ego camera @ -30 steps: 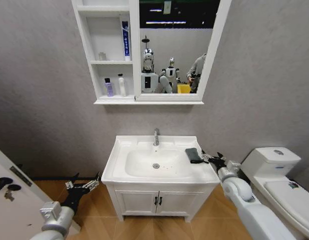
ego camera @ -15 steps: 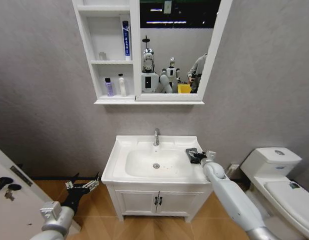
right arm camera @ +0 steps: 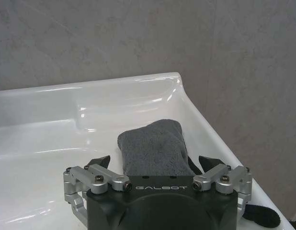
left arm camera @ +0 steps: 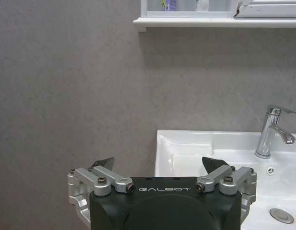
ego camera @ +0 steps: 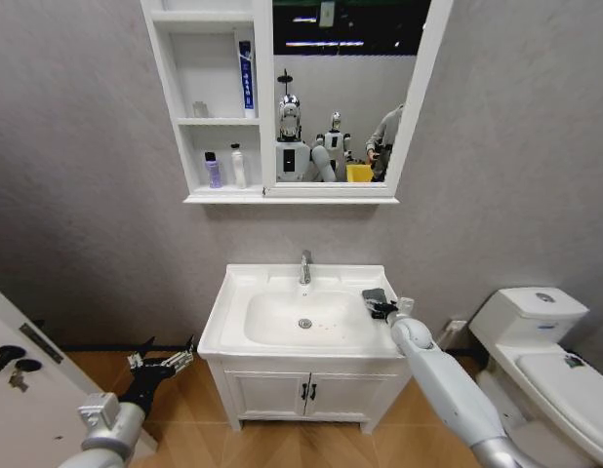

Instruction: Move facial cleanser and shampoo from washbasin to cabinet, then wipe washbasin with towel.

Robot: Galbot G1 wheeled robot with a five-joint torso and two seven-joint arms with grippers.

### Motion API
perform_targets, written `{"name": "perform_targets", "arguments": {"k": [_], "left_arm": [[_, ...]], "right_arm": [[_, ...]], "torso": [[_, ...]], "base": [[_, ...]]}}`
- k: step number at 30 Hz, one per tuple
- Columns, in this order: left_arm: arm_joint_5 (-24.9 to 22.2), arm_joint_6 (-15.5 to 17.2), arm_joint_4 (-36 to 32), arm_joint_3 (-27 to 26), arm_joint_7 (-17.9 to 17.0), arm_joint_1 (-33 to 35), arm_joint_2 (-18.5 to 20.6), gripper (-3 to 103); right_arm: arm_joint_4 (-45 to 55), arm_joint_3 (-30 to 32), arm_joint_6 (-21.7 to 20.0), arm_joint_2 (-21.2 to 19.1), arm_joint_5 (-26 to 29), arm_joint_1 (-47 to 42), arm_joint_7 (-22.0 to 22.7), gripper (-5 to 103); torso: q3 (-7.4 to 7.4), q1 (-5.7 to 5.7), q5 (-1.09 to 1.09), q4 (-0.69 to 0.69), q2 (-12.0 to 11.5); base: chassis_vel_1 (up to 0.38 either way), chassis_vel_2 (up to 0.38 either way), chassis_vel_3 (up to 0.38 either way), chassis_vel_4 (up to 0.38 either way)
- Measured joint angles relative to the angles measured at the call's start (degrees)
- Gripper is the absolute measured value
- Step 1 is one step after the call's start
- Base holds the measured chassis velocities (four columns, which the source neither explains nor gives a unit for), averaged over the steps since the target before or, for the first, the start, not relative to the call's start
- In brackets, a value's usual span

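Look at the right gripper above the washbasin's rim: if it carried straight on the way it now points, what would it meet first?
Most likely the towel: the right gripper, open, straddles its near end on the washbasin ledge. Beyond it stands the grey wall; exact depth is uncertain.

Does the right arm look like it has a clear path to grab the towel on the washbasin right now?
Probably yes. The right claw is open with its fingers straddling the near end of the towel, which lies on the washbasin ledge with nothing between them. The left claw is parked low, away.
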Motion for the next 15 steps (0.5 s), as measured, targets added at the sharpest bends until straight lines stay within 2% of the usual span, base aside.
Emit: {"name": "perform_targets", "arguments": {"k": [6,8,10,12,13,15], "left_arm": [[0.0,0.0,0.0,0.0,0.0,0.0,0.0,100],[0.0,0.0,0.0,0.0,0.0,0.0,0.0,100],[0.0,0.0,0.0,0.0,0.0,0.0,0.0,100],[0.0,0.0,0.0,0.0,0.0,0.0,0.0,100],[0.0,0.0,0.0,0.0,0.0,0.0,0.0,100],[0.0,0.0,0.0,0.0,0.0,0.0,0.0,100]], "right_arm": [[-1.4,-0.2,-0.1,0.2,-0.3,0.9,0.0,101],[-2.1,-0.5,-0.2,0.0,-0.4,1.1,-0.2,97],[-2.3,-0.6,-0.2,-0.2,-0.4,1.1,-0.4,97],[-2.4,-0.8,-0.1,-0.5,-0.3,0.9,-0.7,88],[-2.4,-0.8,-0.1,-0.5,-0.3,0.9,-0.7,88],[-2.4,-1.0,-0.1,-1.0,-0.2,0.6,-0.8,76]], "torso": [[0.00,0.00,0.00,0.01,0.0],[0.00,0.00,0.00,0.01,0.0],[0.00,0.00,0.00,0.01,0.0],[0.00,0.00,0.00,0.01,0.0],[0.00,0.00,0.00,0.01,0.0],[0.00,0.00,0.00,0.01,0.0]], "base": [[0.000,0.000,0.000,0.000],[0.000,0.000,0.000,0.000],[0.000,0.000,0.000,0.000],[0.000,0.000,0.000,0.000],[0.000,0.000,0.000,0.000],[0.000,0.000,0.000,0.000]]}}
